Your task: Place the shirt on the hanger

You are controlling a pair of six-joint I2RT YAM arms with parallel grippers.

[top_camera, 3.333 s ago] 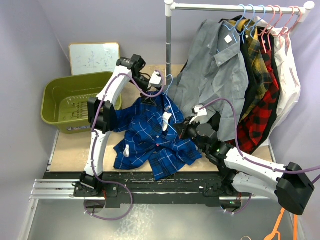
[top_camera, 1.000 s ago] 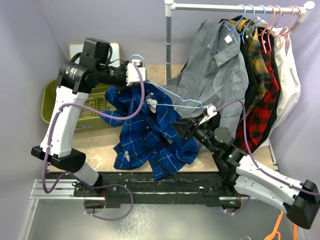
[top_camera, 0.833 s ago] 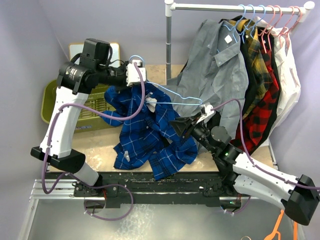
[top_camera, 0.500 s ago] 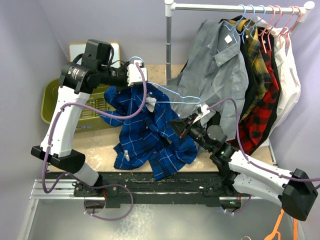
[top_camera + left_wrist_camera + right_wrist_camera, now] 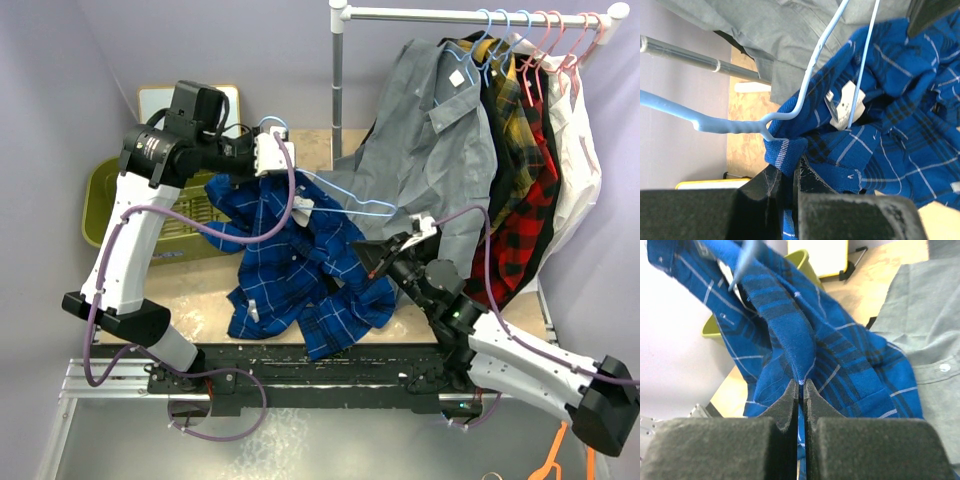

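Note:
The royal-blue plaid shirt (image 5: pixel 300 275) hangs from my raised left gripper (image 5: pixel 272 157) down to the table. The light-blue hanger (image 5: pixel 345 195) sticks out to the right, with its hook above that gripper. In the left wrist view the left gripper (image 5: pixel 792 162) is shut on blue collar fabric. The hanger (image 5: pixel 810 75) neck runs into that fold, and the white neck label (image 5: pixel 845 105) lies by a wire. My right gripper (image 5: pixel 372 258) is low at the shirt's right side. In its own view the right gripper (image 5: pixel 801 384) is shut on a fold of the shirt (image 5: pixel 840 355).
A rack (image 5: pixel 470 15) at the back right carries a grey shirt (image 5: pixel 440 150), a red-and-black plaid shirt (image 5: pixel 525 210) and other clothes on pink and blue hangers. An olive bin (image 5: pixel 110 200) and a whiteboard (image 5: pixel 190 105) stand at the back left. An orange hanger (image 5: pixel 555 455) lies at the bottom right.
My right gripper has closed on a fold of the shirt after shifting slightly beside it. The left arm has gripped the hanger and collar and raised them.

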